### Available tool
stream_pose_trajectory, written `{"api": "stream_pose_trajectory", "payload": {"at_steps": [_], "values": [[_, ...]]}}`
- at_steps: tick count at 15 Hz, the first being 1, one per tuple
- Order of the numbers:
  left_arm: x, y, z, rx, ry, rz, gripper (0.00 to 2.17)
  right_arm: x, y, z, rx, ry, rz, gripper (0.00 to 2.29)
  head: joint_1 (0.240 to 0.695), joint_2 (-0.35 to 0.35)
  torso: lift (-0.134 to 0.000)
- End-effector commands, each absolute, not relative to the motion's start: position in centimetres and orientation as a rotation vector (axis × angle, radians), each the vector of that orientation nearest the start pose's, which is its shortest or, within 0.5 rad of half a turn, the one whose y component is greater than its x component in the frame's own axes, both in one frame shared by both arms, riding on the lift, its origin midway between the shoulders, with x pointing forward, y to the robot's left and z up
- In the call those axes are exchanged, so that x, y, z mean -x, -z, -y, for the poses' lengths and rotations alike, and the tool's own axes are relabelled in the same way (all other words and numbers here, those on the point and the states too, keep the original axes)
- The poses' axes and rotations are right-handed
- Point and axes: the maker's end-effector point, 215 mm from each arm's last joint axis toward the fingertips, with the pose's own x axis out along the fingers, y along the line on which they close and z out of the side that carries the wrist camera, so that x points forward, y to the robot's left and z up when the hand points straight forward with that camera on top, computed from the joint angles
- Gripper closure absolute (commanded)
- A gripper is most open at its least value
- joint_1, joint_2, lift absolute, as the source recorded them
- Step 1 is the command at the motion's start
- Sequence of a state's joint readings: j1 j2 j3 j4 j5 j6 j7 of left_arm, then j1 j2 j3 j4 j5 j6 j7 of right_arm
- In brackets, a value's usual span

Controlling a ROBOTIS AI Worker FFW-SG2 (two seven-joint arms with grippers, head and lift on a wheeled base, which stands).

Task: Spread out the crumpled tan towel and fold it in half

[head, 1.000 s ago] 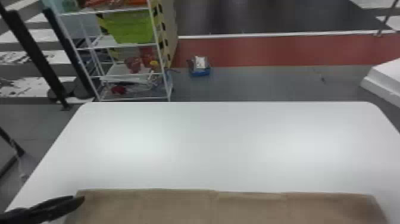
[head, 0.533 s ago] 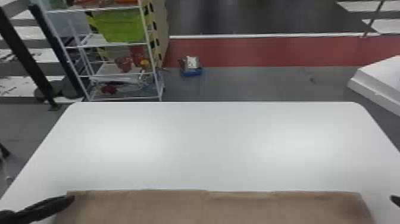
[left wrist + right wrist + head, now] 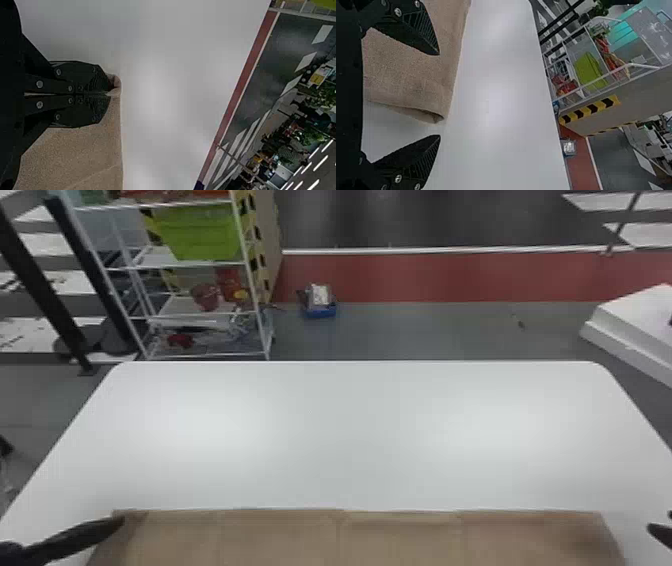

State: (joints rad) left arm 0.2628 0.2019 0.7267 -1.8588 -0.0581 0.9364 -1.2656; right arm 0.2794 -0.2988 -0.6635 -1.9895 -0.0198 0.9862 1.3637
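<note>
- The tan towel [image 3: 400,540] is laid across the white table [image 3: 350,440] at the bottom of the head view, its far edge drawn nearly straight and only shallow creases left in the visible part.
- At the towel's far left corner [image 3: 115,85], cloth is pinched by the left gripper [image 3: 107,94], whose fingers are pressed together, with a small tuft standing out beyond the tips.
- The right gripper [image 3: 440,95] is held with its fingers spread wide near the far right corner [image 3: 437,117]. One finger is seen over the cloth and the other over bare table; the cloth is not touched by the first, but whether the table is touched by the other cannot be told from this angle.
- The step in hand is judged to be the taking of the second corner, so that the far edge can be carried over evenly for the fold.
- The slightly curled right corner should be centred between the fingertips before they are closed, and all its layers taken.
- The left corner is best kept steady and low meanwhile, lest the edge be skewed.
- Once both corners are gripped, light, equal tension should be applied and the edge lifted level; if one side were led, a diagonal fold could be made.
</note>
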Motion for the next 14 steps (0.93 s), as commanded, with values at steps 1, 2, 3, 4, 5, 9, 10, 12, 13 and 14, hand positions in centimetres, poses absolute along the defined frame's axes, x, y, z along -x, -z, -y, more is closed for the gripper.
{"api": "stream_pose_trajectory", "payload": {"at_steps": [1,2,3,4,5,9,10,12,13,14], "values": [[-34.4,44.0,-43.1,0.384,0.400,-0.694,1.36,-35.2,38.0,38.0,-0.337,-0.632,-0.663,0.19,0.695,0.063,-0.124],[-34.4,44.0,-43.2,0.384,0.398,-0.694,1.36,-35.3,38.0,37.7,-0.336,-0.639,-0.662,0.19,0.695,0.071,-0.124],[-34.4,44.0,-43.1,0.385,0.401,-0.694,1.36,-35.3,38.1,37.7,-0.326,-0.640,-0.662,0.21,0.695,0.077,-0.124],[-34.4,44.0,-43.2,0.385,0.399,-0.695,1.36,-35.4,38.4,37.8,-0.314,-0.637,-0.672,0.22,0.695,0.082,-0.124],[-34.4,44.0,-43.3,0.386,0.397,-0.695,1.36,-35.4,38.9,37.9,-0.296,-0.632,-0.690,0.22,0.695,0.086,-0.124],[-34.5,44.0,-43.4,0.372,0.403,-0.691,1.36,-35.5,41.6,37.8,-0.236,-0.652,-0.726,0.25,0.695,0.084,-0.124],[-34.5,44.0,-43.4,0.372,0.403,-0.691,1.36,-35.6,42.2,37.5,-0.244,-0.659,-0.734,0.25,0.695,0.084,-0.124],[-34.5,44.0,-43.4,0.375,0.404,-0.691,1.36,-35.9,42.8,36.7,-0.243,-0.677,-0.742,0.28,0.695,0.094,-0.124],[-34.4,44.0,-43.4,0.375,0.406,-0.687,1.36,-36.0,43.0,36.5,-0.238,-0.682,-0.746,0.29,0.695,0.098,-0.124],[-34.4,44.0,-43.5,0.373,0.405,-0.687,1.36,-36.2,43.1,36.1,-0.236,-0.690,-0.748,0.29,0.695,0.102,-0.124]]}}
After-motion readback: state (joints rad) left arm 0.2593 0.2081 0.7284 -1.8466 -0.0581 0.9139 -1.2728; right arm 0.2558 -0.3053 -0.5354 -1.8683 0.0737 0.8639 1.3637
